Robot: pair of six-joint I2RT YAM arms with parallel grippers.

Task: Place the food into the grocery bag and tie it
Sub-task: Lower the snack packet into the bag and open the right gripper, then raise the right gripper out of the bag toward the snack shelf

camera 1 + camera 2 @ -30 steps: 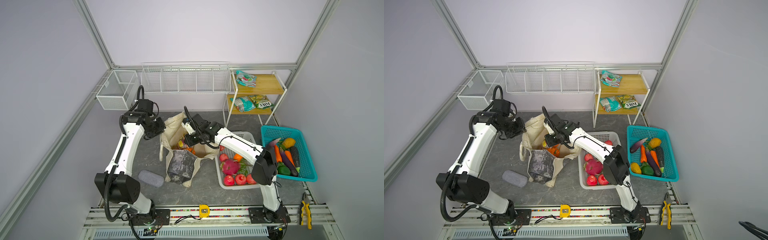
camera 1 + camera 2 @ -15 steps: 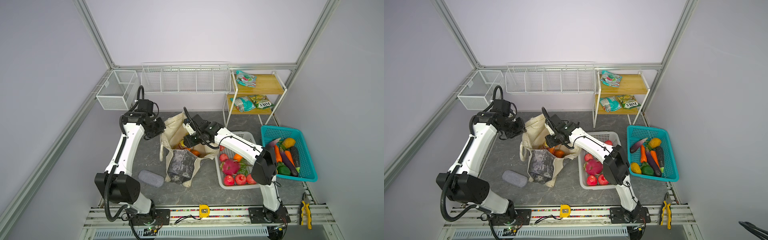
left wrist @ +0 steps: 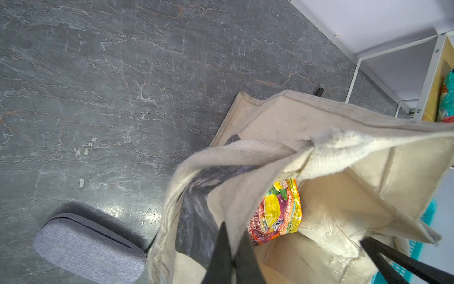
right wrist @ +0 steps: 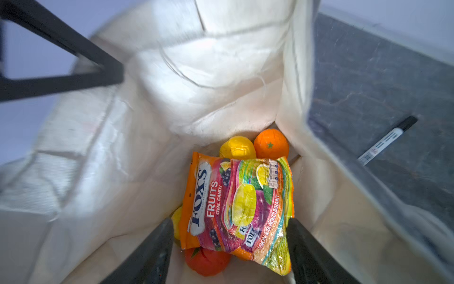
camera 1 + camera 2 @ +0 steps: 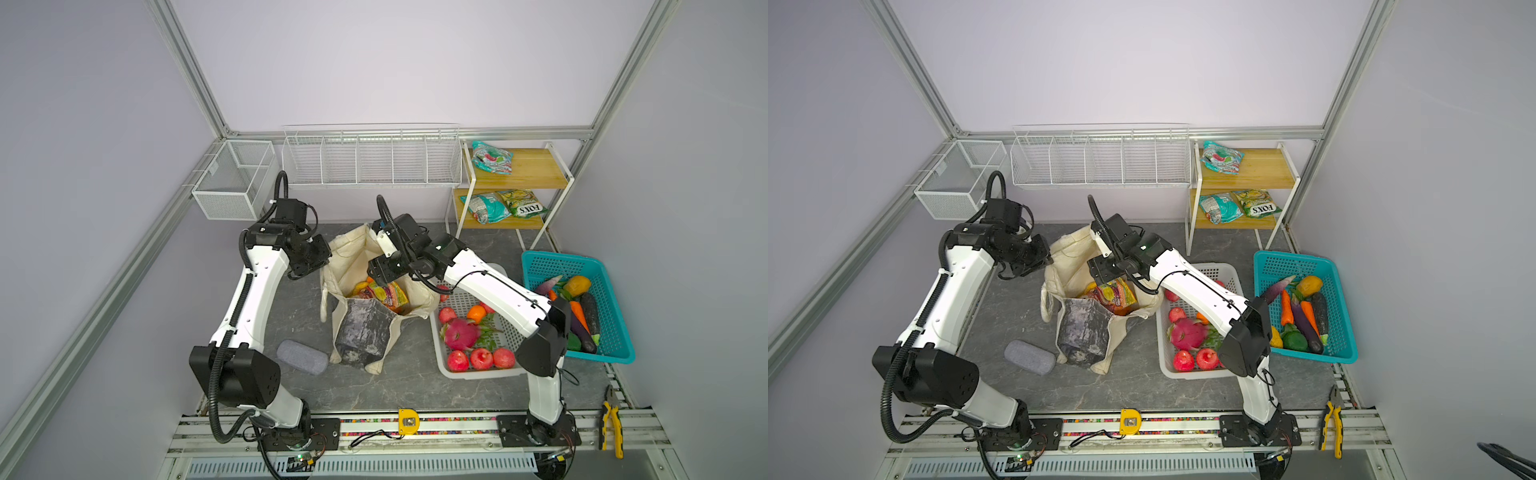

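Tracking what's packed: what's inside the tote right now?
In the grocery bag: a pink-orange candy packet lying on top, a yellow fruit and an orange beside it, a red-orange fruit partly under it. Anything else beneath the packet is hidden.

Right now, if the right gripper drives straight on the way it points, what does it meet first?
Most likely the Fox's fruit candy packet, lying on fruit in the canvas tote. The right gripper points at it, jaws open; the gap is hard to judge.
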